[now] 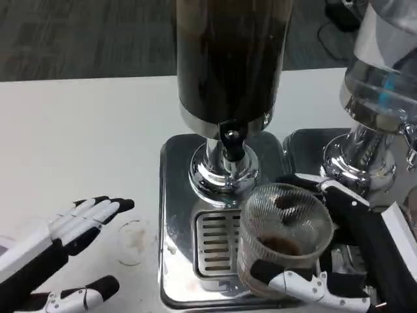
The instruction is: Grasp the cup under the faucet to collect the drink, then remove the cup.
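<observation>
- Head view: I see my right hand (pixel 339 274) wrapped around the ribbed clear cup (pixel 283 238), one finger across its lower front and others behind its right side.
- The cup is held up just right of the slotted drip grate (pixel 215 242) of the silver dispenser base (pixel 174 215), in front of and a little right of the black faucet (pixel 231 145).
- A shallow layer of dark drink (pixel 280 245) shows in the bottom of the cup.
- Above the faucet rises the dispenser's tall tank (pixel 231 59), full of dark liquid.
- My left hand (pixel 62 244) hovers low at the left over the white table (pixel 78 130), holding nothing, fingers stretched out side by side toward the base and the thumb set apart below them.
- Just past those fingertips a faint round stain (pixel 133 241) marks the table.
- A second dispenser (pixel 378 85) with a clear tank stands at the right edge, close beside my right hand.
</observation>
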You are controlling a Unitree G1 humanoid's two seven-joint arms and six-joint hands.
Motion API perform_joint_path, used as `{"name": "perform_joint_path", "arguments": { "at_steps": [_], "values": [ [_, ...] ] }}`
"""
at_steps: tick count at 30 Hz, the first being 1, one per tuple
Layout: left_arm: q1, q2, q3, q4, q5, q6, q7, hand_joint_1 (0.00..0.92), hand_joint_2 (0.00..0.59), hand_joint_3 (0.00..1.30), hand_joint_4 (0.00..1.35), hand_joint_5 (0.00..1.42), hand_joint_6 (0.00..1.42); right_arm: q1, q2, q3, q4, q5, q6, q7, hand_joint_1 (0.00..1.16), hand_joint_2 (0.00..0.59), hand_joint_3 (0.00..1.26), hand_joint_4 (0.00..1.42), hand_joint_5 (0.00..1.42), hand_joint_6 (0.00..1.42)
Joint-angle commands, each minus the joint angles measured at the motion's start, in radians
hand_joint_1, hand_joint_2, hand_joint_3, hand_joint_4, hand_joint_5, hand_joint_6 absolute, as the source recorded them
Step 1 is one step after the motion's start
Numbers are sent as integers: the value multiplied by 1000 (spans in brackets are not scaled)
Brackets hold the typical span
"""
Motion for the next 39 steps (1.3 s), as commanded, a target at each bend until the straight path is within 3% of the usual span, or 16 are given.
{"name": "perform_joint_path", "arguments": {
  "at_steps": [1,15,26,39],
  "values": [
    [33,19,23,-42,-4,16,2,0,273,15,0,0,0,14,-3,-11,-61,23,-3,15,1052,133,439,523,790,1223],
    [95,-18,45,-114,-5,70,13,0,286,21,0,0,0,52,6,-15,-98,13,-10,14,1053,139,439,525,790,1239],
    [133,-44,49,-225,15,137,11,0,289,24,0,0,0,56,-25,-78,-122,70,-1,60,1058,142,443,525,790,1239],
    [165,-76,56,-291,24,186,9,0,292,33,0,0,0,64,-32,-107,-130,98,-4,81,1060,143,451,525,790,1239]
  ]
}}
